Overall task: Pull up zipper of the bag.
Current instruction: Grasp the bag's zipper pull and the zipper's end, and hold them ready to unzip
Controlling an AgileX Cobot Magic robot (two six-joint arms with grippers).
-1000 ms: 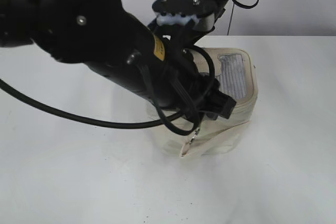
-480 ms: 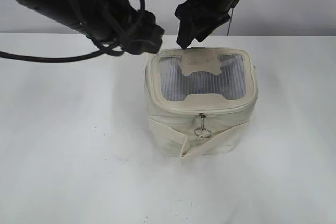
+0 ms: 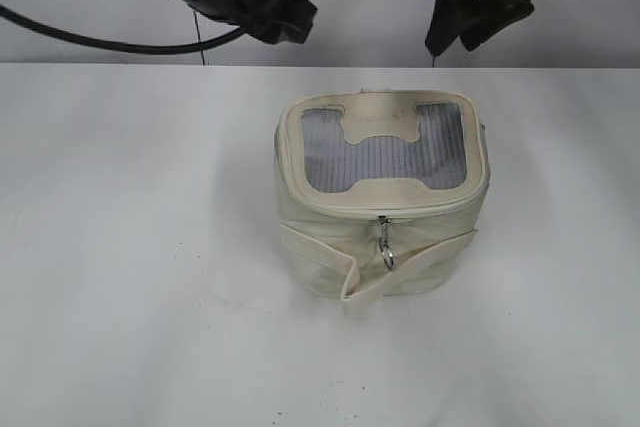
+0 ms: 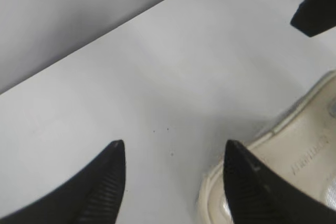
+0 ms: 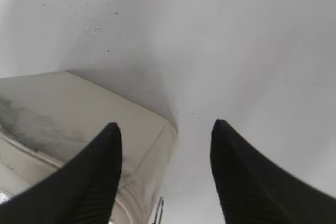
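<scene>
The bag (image 3: pixel 382 197) sits on the white table (image 3: pixel 130 247), lid up, its zipper (image 3: pixel 384 215) running round the lid rim with a silver ring pull (image 3: pixel 386 252) hanging on the near side. Both arms hang above and behind the bag, touching nothing. The left gripper (image 4: pixel 173 153) has its fingers spread apart over the bag's back left edge; the right gripper (image 5: pixel 165 135), fingers also apart, is over its back right corner.

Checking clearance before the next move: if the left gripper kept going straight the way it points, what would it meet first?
Probably bare table. The open left gripper has mostly white tabletop between its fingers, with the bag's edge by the right one, though depth is unclear.
</scene>
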